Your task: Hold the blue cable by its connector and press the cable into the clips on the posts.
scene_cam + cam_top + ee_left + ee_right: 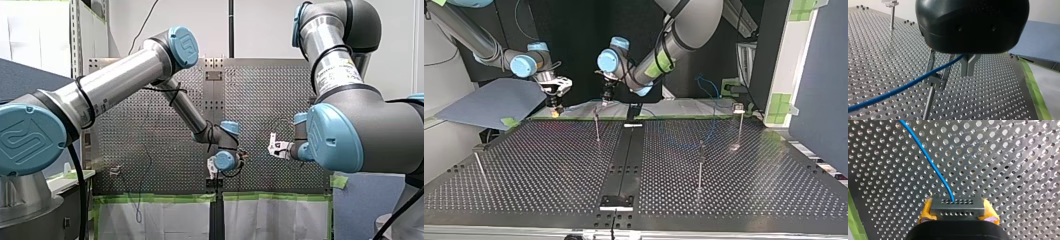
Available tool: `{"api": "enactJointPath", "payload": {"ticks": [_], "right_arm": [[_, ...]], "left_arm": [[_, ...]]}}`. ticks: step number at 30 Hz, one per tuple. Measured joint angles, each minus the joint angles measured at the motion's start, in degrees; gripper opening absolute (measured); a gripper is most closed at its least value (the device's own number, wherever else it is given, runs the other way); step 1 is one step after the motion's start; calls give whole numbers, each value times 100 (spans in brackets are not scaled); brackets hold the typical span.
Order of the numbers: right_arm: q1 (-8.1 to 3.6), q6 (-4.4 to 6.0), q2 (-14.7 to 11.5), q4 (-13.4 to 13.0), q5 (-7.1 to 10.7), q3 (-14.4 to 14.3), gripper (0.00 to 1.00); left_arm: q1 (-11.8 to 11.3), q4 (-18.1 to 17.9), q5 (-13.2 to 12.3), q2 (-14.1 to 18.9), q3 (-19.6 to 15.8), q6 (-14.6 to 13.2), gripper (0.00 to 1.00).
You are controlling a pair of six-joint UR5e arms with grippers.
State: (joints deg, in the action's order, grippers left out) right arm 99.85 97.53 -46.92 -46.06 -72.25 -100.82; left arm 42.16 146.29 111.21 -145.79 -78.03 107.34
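In the right wrist view my right gripper [957, 203] is shut, its yellow pads [926, 211] clamped on the sides of a black connector [958, 211]. The blue cable [930, 162] leaves the connector's face and runs away over the perforated table. In the left wrist view my left gripper [968, 73] is shut on the blue cable [905, 86], just beside a thin post [929, 105] with a forked metal clip [936, 80]. The cable lies across the clip's prongs. In the top view my right gripper [555, 106] and my left gripper [606, 97] hover at the table's far edge.
Other thin posts stand on the table: one [700, 167] right of the middle, one [739, 122] at the top view's far right with a clip on top, one [480, 170] at its left. A black rail [624, 160] runs down the table's middle. Green tape edges the far side.
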Motion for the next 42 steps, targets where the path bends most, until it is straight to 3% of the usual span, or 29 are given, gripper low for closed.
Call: {"api": "enactJointPath", "payload": {"ticks": [7, 15, 22, 42], "right_arm": [[16, -2, 3, 6, 8, 51, 0], [59, -44, 3, 34, 9, 99, 0], [86, -68, 2, 63, 6, 139, 0], [89, -65, 12, 47, -63, 242, 0]], "left_arm": [[-71, 36, -26, 2, 81, -45, 0], [-169, 379, -33, 4, 444, -147, 0], [-275, 497, -54, -1, 515, -177, 0], [-462, 614, -496, -94, 802, -163, 0]]}}
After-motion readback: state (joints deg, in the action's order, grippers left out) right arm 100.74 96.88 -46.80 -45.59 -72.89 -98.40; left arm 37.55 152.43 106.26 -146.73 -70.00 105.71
